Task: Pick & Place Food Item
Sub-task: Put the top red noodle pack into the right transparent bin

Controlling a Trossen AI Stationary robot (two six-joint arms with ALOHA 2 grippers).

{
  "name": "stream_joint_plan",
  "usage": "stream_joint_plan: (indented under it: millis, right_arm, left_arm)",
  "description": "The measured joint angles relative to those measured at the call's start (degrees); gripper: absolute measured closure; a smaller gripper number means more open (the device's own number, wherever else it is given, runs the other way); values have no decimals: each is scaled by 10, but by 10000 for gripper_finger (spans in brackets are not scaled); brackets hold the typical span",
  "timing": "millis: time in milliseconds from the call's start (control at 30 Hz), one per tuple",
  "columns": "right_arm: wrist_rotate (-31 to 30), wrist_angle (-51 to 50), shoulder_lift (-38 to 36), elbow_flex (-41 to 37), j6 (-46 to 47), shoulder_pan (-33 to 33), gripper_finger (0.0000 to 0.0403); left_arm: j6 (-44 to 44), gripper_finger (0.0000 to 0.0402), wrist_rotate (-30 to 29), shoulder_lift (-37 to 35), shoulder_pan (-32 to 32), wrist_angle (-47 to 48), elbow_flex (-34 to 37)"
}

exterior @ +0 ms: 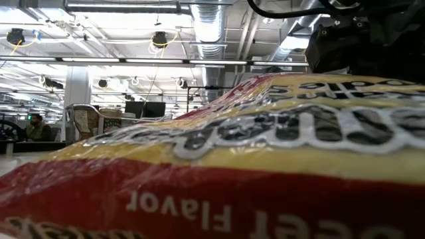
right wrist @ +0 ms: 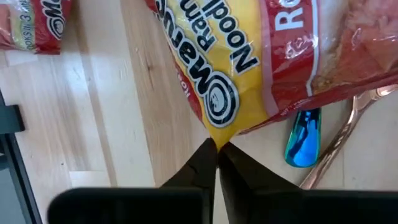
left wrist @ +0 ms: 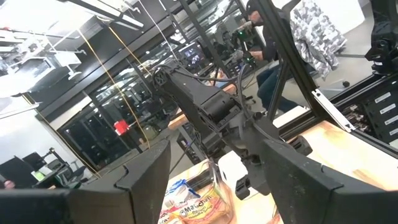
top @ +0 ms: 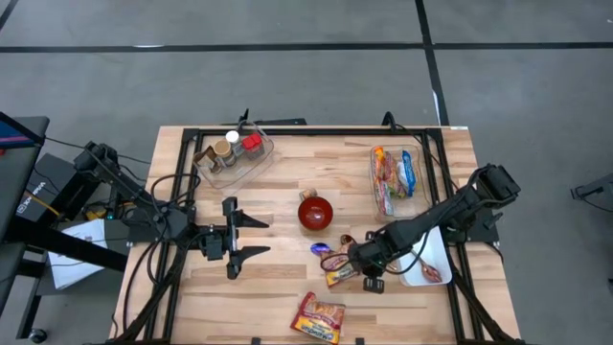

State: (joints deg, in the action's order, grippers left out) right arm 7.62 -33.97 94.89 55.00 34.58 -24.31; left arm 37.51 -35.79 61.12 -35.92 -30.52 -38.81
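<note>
A yellow and red ramen packet (right wrist: 261,56) lies on the wooden table (top: 278,192), right of centre near the front (top: 337,276). My right gripper (right wrist: 217,146) points steeply down, shut on its edge (top: 354,266). A second ramen packet (top: 319,317) lies flat by the front edge and fills the low view (exterior: 265,153). My left gripper (top: 261,237) hangs open and level above the table's left half, holding nothing, fingers toward the right (left wrist: 214,152). My right gripper pinches the ramen packet's thin yellow edge (right wrist: 219,132) between its two fingertips. The fingers come from above, slanting in from the table's right side. The rest of the packet lies on the table beyond the fingers.
A red bowl (top: 314,213) stands mid-table. A blue-handled spoon (right wrist: 303,142) and a copper utensil (right wrist: 351,127) lie beside the held packet. A clear bin of food packets (top: 397,177) sits far right, a spice bin (top: 233,153) far left, a white dish (top: 428,265) at right.
</note>
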Motion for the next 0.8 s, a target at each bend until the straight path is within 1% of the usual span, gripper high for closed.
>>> stream_joint_plan:
  millis: [67, 200, 333, 467, 600, 800]
  right_arm:
    - [0, -2, 0, 0, -1, 4, 388]
    - [-3, -19, 0, 3, -4, 6, 400]
    - [-36, -34, -11, 26, -30, 2, 401]
    - [-91, -59, -31, 52, -46, -17, 402]
    - [-155, -97, -58, 66, -23, -52, 402]
    - [-228, -86, -101, 66, -25, -101, 402]
  left_arm:
    - [0, 160, 0, 0, 0, 0, 0]
    - [0, 160, 0, 0, 0, 0, 0]
    - [0, 160, 0, 0, 0, 0, 0]
    - [0, 160, 0, 0, 0, 0, 0]
    - [0, 160, 0, 0, 0, 1, 0]
    - [0, 160, 0, 0, 0, 1, 0]
